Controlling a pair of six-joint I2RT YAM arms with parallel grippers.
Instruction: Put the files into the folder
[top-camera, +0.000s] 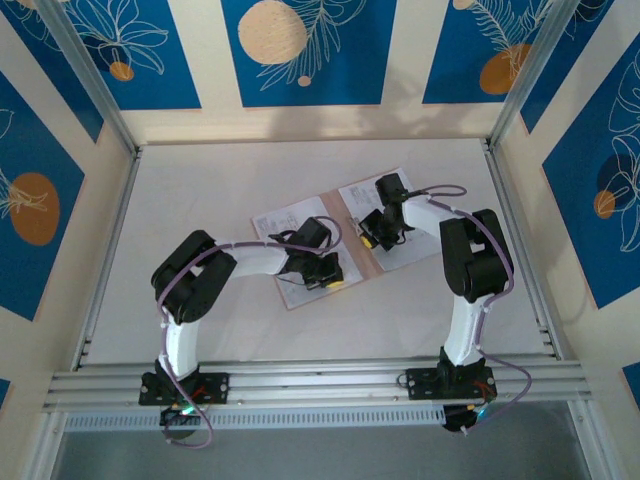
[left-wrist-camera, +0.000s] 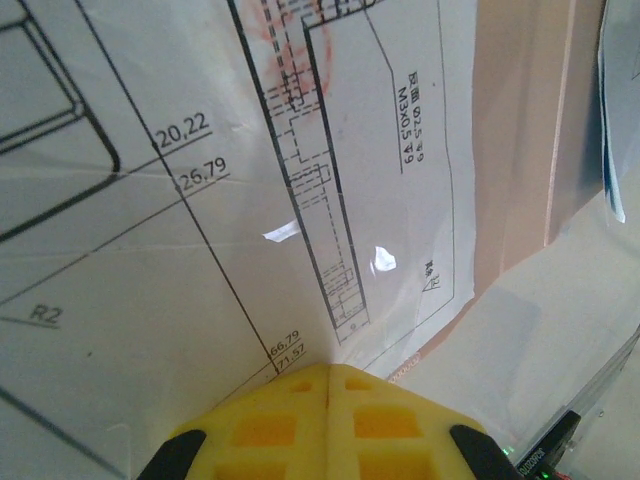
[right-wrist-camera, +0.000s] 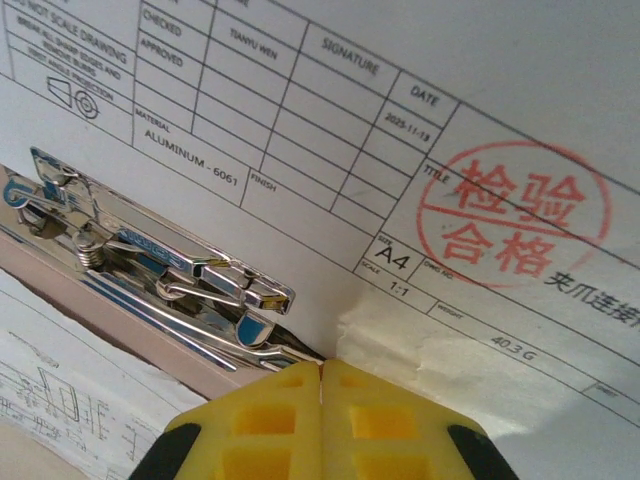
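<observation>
**Trouble possible at the clip, with both sets of fingers pressed onto paper**

Right gripper (right-wrist-camera: 322, 365) first: its yellow jaws are nearly shut, most likely on something thin, and the tips sit on the edge of a stamped drawing sheet, just beside the end of the metal clip (right-wrist-camera: 150, 250). The paper is puckered right at the tips. That's the danger here. Any sideways drag with that pressure could deepen the crease or tear the sheet against the clip's edge, and a small drift toward the clip could catch a finger under the spring arm.

Over to the left gripper (left-wrist-camera: 328, 372): its jaws are pressed together and pinch nothing, and the tip is down on a dimensioned drawing. A push from here might skate that sheet off the leaf toward the near edge of the worktop (top-camera: 200, 190), or buckle it.

Widening out, the files (top-camera: 290, 235) lie spread across both leaves of the open folder (top-camera: 349, 222), around the middle of the worktop and well clear of its corners. I judge the sheets to be loose, so closing a leaf now could fold a stray corner or spill paper out.
</observation>
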